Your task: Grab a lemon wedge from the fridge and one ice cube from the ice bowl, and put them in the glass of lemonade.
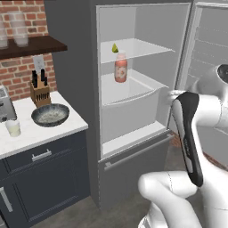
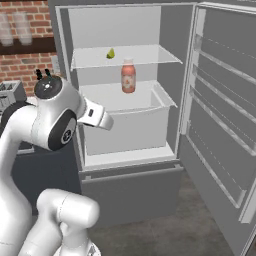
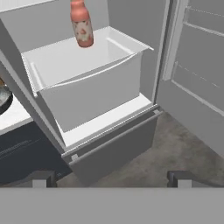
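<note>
The fridge (image 1: pixel 71 67) stands open, its door (image 2: pixel 220 110) swung out to the right. On its upper white shelf lies the tiny yellow-green lemon wedge (image 1: pixel 115 48) (image 2: pixel 111 53). Left of the fridge, on the white counter, sit the dark ice bowl (image 1: pixel 50 115) with whitish contents and, nearer the front, the small glass of lemonade (image 1: pixel 13 128). My gripper (image 3: pixel 111 180) is open and empty, its dark fingertips (image 3: pixel 39 179) wide apart. It hangs in front of the fridge, facing the white drawer (image 3: pixel 87 83), well below the wedge.
A pinkish-red bottle (image 1: pixel 120 67) (image 2: pixel 128 76) (image 3: pixel 82 24) with a pinkish cap stands behind the drawer, under the wedge's shelf. A knife block (image 1: pixel 40 91) and a toaster (image 1: pixel 4 107) stand at the counter's back. Frosted glasses (image 1: pixel 18 29) line a wall shelf.
</note>
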Robot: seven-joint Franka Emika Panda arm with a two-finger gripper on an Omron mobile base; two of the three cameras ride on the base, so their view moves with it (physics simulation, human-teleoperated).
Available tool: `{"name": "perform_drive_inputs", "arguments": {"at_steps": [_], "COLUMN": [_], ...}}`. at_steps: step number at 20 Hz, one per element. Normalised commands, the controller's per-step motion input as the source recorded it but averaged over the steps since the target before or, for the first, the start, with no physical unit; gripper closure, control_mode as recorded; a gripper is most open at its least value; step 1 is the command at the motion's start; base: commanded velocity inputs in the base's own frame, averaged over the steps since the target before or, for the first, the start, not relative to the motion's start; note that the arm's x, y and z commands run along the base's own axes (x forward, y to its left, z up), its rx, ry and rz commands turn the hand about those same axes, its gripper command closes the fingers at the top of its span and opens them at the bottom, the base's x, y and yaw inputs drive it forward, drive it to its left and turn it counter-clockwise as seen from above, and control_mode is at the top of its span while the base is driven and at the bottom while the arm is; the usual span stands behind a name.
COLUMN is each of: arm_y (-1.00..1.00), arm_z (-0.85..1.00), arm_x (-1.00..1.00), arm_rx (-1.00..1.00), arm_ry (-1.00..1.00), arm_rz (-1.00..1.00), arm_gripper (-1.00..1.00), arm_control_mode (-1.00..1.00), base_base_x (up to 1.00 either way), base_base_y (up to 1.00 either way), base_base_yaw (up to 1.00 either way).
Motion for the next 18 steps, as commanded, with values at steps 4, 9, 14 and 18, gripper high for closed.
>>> {"name": "perform_drive_inputs", "arguments": {"at_steps": [4,9,14,18], "arm_y": [0.00,0.00,0.00,0.00], "arm_z": [0.00,0.00,0.00,0.00], "arm_x": [0.00,0.00,0.00,0.00], "arm_rx": [0.00,0.00,0.00,0.00], "arm_ry": [0.00,0.00,0.00,0.00], "arm_rz": [0.00,0.00,0.00,0.00], "arm_gripper": [-1.00,-1.00,-1.00,-1.00], "arm_control_mode": [-1.00,-1.00,1.00,1.00], "base_base_x": [0.00,0.00,0.14,0.86], "base_base_y": [0.00,0.00,-0.02,-0.47], "base_base_yaw": [0.00,0.00,0.07,0.38]}}
